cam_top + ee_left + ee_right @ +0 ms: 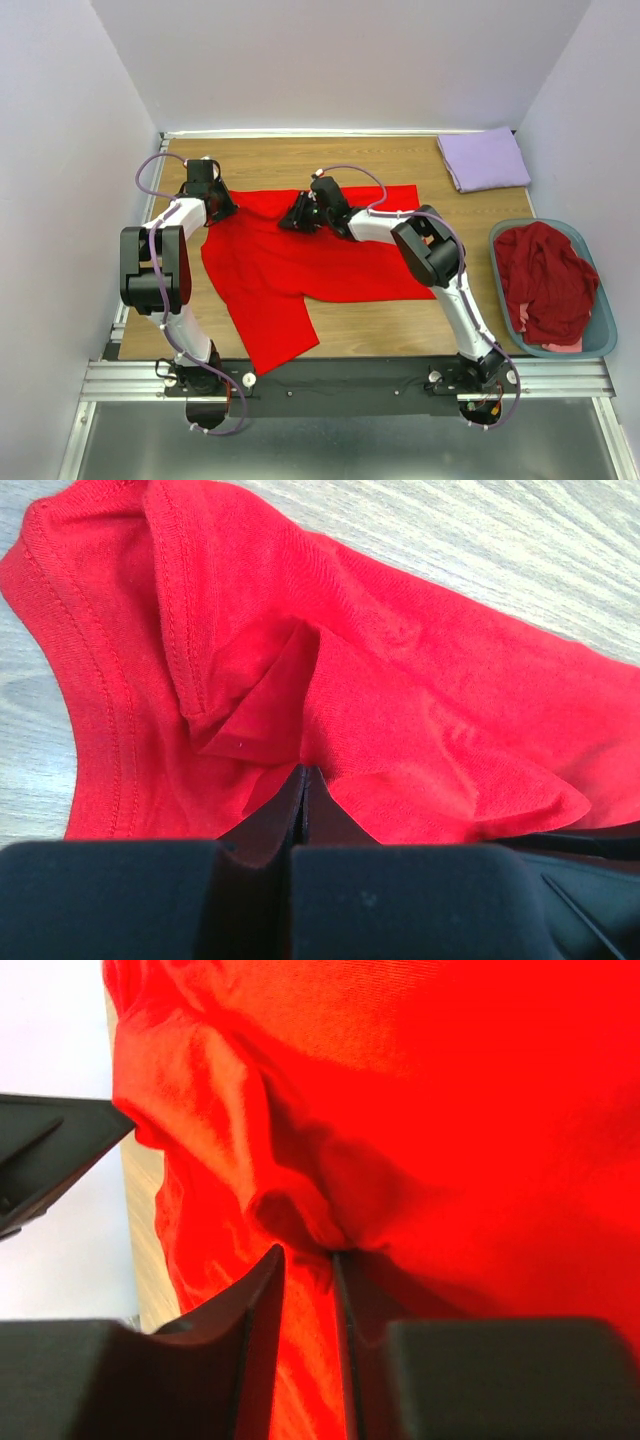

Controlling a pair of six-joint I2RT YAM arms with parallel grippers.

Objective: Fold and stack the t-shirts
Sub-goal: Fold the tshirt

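Observation:
A bright red t-shirt (330,255) lies spread across the middle of the wooden table, one part hanging toward the near edge. My left gripper (220,208) sits at the shirt's far left corner. In the left wrist view its tips (304,770) are closed together on a raised fold of the red cloth (420,710). My right gripper (292,218) is on the shirt, in from its far edge and left of the middle. In the right wrist view its fingers (308,1252) stand a little apart with a bunch of red cloth (300,1210) gathered between them.
A folded lavender t-shirt (485,158) lies at the far right corner. A teal basket (606,300) at the right edge holds a heap of maroon t-shirts (545,280). Walls close in the table on three sides.

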